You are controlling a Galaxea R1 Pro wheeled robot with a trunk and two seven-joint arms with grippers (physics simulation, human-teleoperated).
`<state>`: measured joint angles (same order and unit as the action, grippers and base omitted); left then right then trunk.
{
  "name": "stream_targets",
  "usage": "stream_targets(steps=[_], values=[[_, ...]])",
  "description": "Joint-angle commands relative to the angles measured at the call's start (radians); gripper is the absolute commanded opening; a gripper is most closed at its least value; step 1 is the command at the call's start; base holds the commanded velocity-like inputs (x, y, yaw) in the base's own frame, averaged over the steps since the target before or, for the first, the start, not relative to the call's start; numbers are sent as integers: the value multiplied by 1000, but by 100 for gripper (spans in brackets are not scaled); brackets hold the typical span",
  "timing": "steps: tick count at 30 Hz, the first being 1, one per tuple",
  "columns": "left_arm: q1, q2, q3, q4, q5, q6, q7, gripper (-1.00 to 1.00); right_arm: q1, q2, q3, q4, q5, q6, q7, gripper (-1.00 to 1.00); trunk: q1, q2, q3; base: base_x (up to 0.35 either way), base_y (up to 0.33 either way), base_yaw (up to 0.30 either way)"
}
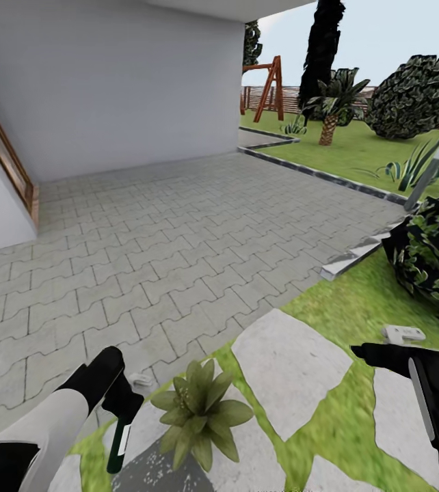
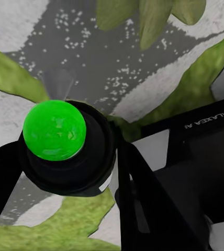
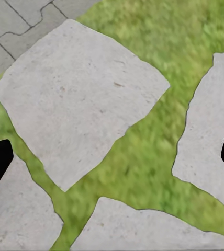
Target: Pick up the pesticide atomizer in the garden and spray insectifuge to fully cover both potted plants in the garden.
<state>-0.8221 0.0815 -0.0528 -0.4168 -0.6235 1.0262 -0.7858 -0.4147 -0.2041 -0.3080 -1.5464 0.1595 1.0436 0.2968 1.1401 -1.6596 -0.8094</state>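
The left claw (image 1: 125, 404) is pinching the pesticide atomizer (image 1: 118, 444), holding it by its upper part so the dark bottle is hanging downward just beside a potted plant (image 1: 200, 410). In the left wrist view the claw's black fingers (image 2: 143, 193) are flanking the atomizer's cap (image 2: 65, 151), whose round button (image 2: 54, 129) is glowing green here. Below it, a dark speckled patch (image 2: 101, 68) is lying across the stepping stone, and a few leaves (image 2: 143, 15) of the plant are poking in beyond.

The right claw (image 3: 112, 157) is standing spread and empty, its two dark tips showing at the edges of its wrist view, with pale stepping stones (image 3: 80, 99) and grass (image 3: 154, 157) underneath. In the head view that arm (image 1: 418, 372) is reaching over the lawn near a small white object (image 1: 404, 334) I cannot identify.

The risk, as I judge it, is aim: the nozzle appears to be pointing at the ground beside the plant, so spray may be wetting stone and missing foliage. The grip also looks high on the bottle, so it could swing or slip.

The nozzle itself is hard to make out. The plant's pot is hidden under its leaves, and a second potted plant cannot be picked out.
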Motion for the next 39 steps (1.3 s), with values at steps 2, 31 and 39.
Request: stream_targets(steps=[2, 31, 39], values=[[0, 0, -5, -2, -5, 3, -9, -100, -1, 0, 0, -1, 11, 4, 10, 100, 0, 0, -1, 0, 3, -197], [-4, 20, 8, -5, -7, 2, -6, -100, -1, -1, 0, 0, 14, 4, 9, 100, 0, 0, -1, 0, 0, -29], [-5, 19, 8, -6, -8, 2, -6, -100, -1, -1, 0, 0, 14, 4, 9, 100, 11, -21, -10, 0, 0, 0]])
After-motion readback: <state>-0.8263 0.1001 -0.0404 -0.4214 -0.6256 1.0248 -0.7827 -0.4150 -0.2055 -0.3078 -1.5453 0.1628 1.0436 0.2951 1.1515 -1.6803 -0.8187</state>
